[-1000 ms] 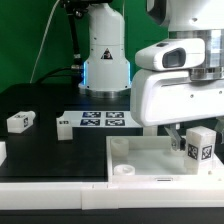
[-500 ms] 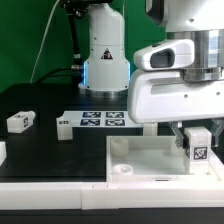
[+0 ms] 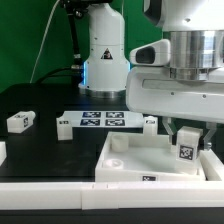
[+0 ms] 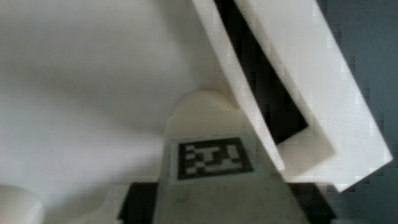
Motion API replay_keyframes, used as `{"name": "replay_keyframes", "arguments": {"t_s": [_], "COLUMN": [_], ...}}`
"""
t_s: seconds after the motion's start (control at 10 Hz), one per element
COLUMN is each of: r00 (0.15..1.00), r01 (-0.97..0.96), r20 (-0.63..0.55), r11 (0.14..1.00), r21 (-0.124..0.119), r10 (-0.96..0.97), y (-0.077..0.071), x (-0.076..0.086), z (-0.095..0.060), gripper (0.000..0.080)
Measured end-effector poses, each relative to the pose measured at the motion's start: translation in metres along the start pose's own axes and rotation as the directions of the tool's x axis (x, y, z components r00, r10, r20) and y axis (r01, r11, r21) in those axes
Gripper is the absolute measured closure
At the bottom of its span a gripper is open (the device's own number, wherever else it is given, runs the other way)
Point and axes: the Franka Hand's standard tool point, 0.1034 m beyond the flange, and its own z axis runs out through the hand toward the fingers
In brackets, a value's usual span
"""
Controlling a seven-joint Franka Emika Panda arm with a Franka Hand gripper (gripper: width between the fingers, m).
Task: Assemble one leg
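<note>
My gripper (image 3: pixel 187 137) is shut on a leg (image 3: pixel 186 146), a small white post with a black-and-white tag facing the camera. It holds the leg upright over the near right part of the large white square panel (image 3: pixel 150 162). In the wrist view the leg (image 4: pixel 217 150) runs out from between the dark fingers (image 4: pixel 135 203) and its far end meets the panel (image 4: pixel 89 100) near the raised rim (image 4: pixel 285 70). A second leg (image 3: pixel 21 122) lies on the black table at the exterior view's left.
The marker board (image 3: pixel 97 121) lies behind the panel. A round socket (image 3: pixel 116 166) shows at the panel's near left corner. The robot base (image 3: pixel 104 55) stands at the back. A white part edge (image 3: pixel 2 151) shows at the far left.
The gripper with the leg has moved toward the exterior view's left. The panel has shifted slightly to the left.
</note>
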Motion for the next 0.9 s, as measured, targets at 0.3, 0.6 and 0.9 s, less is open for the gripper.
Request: {"name": "replay_keyframes", "arguments": {"t_s": [0.3,0.6,0.9], "r00": [0.983,0.984,0.984], "r01": [-0.184,-0.175,-0.175], "r20": [-0.023,-0.022,-0.022], "r11": [0.983,0.984,0.984], "r21": [-0.027,-0.027,-0.027], "r10": [0.183,0.174,0.174], "y": [0.0125,0.0115,0.0116], "x": [0.008,0.0069,0.0069], "z": [-0.0003,-0.0001,0.0], "gripper": [0.0448,0.0189,0.0151]}}
